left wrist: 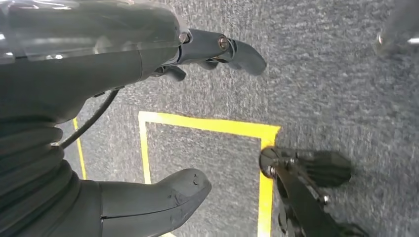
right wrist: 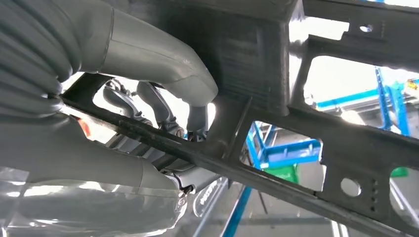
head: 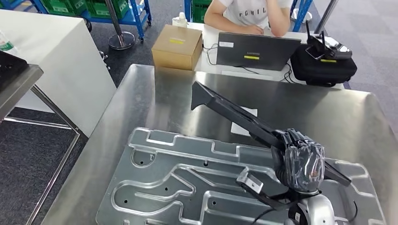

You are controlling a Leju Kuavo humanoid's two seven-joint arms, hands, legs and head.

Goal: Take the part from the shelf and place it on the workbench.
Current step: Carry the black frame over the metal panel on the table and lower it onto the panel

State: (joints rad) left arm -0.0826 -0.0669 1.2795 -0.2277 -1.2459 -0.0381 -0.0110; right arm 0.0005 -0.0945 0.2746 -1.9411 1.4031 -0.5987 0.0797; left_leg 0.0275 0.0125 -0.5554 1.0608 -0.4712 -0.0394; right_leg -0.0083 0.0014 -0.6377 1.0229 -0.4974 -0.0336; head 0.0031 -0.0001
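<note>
Long black plastic part (head: 234, 115) with open frame-like cut-outs — gripped near one end by right hand (head: 300, 159), held above the workbench, slanting up and away toward the far side. Wider end raised over the middle of the steel top; short tail of the part sticking out past the hand toward the right edge. In the right wrist view, thumb and darker fingers (right wrist: 153, 106) wrapped around a thin bar of the same black part (right wrist: 276, 89).

Left hand (left wrist: 148, 123) — holding nothing, thumb and fingers apart, hanging over grey carpet with a yellow taped outline (left wrist: 207, 126).

Brushed stainless-steel workbench (head: 155, 98) beneath the part. Large pressed sheet-metal panel (head: 159, 183) with raised channels and holes lying flat on its near half. White paper label (head: 241, 122) on the steel just beyond the panel.

Behind the workbench: white table (head: 211, 35) bearing brown cardboard box (head: 177, 46), grey laptop (head: 256, 50), black carry bag (head: 324, 65); a person (head: 248, 14) seated at it. Blue racks with green crates (head: 98, 7) further back.
</note>
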